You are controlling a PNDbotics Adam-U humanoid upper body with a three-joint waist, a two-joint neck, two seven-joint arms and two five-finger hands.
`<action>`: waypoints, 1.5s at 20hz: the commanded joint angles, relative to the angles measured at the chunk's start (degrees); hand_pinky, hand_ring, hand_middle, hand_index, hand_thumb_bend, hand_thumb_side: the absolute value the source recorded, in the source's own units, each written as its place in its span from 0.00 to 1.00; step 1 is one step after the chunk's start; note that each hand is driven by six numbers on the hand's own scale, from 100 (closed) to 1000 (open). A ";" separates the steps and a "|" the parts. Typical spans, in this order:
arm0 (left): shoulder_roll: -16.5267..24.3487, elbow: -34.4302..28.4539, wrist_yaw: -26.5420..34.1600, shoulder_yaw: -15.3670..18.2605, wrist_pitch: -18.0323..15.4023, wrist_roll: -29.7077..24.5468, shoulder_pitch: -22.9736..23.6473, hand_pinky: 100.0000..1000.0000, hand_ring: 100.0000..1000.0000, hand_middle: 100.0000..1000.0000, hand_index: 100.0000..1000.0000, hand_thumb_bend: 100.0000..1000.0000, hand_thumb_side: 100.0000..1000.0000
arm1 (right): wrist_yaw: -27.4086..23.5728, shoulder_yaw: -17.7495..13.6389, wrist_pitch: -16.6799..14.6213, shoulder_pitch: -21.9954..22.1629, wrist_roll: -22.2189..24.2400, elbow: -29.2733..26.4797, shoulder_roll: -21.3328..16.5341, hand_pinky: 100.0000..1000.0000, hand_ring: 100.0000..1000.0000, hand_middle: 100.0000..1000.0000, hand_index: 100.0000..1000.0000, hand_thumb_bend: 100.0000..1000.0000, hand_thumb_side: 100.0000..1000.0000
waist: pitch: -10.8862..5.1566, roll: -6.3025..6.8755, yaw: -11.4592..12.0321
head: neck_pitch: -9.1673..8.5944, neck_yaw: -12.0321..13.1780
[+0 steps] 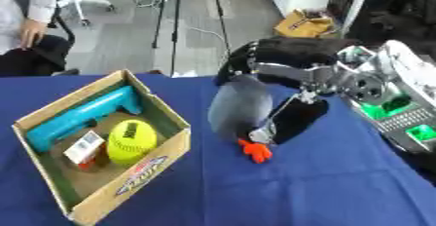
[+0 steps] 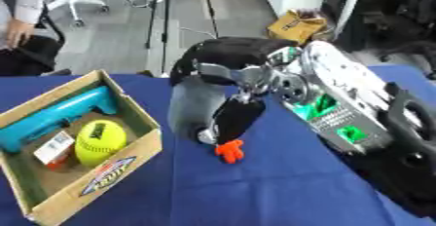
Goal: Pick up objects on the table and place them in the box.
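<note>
A grey object is held up over the middle of the blue table (image 1: 281, 191), and a small orange toy lies on the cloth. My right hand (image 1: 311, 80) comes in from the right, its black and silver fingers curled round the grey object. To the left stands the open cardboard box (image 1: 145, 171). Inside it lie a long teal object (image 1: 81, 115), a yellow ball (image 1: 130, 141) and a small white and red carton (image 1: 83, 148). My left hand shows in neither view.
My right forearm (image 2: 340, 108), silver with green lights, crosses the table's right side. Beyond the far edge are a grey floor, tripod legs (image 1: 174, 25), a yellow carton (image 1: 304, 24) and a seated person at the upper left.
</note>
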 commanded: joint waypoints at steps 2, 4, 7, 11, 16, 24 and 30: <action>1.71 -0.85 0.10 0.02 -0.18 -0.02 -0.87 1.00 0.91 0.97 0.84 0.00 0.83 | -0.84 -1.16 4.66 -2.06 3.42 0.50 -1.05 0.01 0.51 0.48 0.45 0.00 0.09 | -0.66 -0.16 0.44 | -0.52 -0.44; 1.72 -0.85 0.09 -0.03 -0.24 -0.03 -1.04 1.00 0.91 0.97 0.84 0.00 0.83 | -0.80 -1.21 4.77 -2.91 3.09 1.31 -0.55 0.01 0.50 0.48 0.45 0.00 0.09 | -0.41 -0.29 0.93 | -0.87 -0.76; 1.68 -0.85 0.10 -0.08 -0.32 -0.03 -1.35 1.00 0.91 0.97 0.84 0.00 0.83 | -0.63 -1.16 4.75 -4.41 2.30 3.59 0.65 0.00 0.50 0.47 0.44 0.00 0.10 | 0.01 -0.42 1.87 | -1.44 -1.40; 1.61 -0.85 0.12 -0.06 -0.46 0.07 -1.83 1.00 0.90 0.97 0.84 0.00 0.83 | -0.26 -1.16 4.15 -6.16 0.55 7.80 2.35 0.00 0.49 0.46 0.44 0.00 0.11 | 0.70 -0.41 3.26 | -2.44 -2.21; 1.55 -0.85 0.15 -0.12 -0.69 0.18 -2.41 1.00 0.90 0.97 0.84 0.00 0.83 | -0.16 -0.86 2.65 -8.57 -1.62 13.01 4.05 0.00 0.48 0.45 0.43 0.00 0.12 | 1.75 -0.66 4.69 | -3.59 -3.15; 1.40 -0.85 0.20 -0.16 -1.05 0.34 -3.11 1.00 0.90 0.97 0.84 0.00 0.82 | -0.39 -1.53 0.91 -10.92 -5.50 19.21 5.67 0.00 0.47 0.44 0.43 0.00 0.16 | 3.31 -0.88 7.02 | -5.49 -4.63; 1.01 -0.85 0.40 -0.33 -1.47 0.66 -4.44 1.00 0.90 0.97 0.84 0.00 0.82 | -1.68 -2.73 -0.48 -12.44 -10.81 25.08 7.43 0.00 0.45 0.42 0.42 0.00 0.20 | 4.84 -1.19 9.33 | -7.29 -6.52</action>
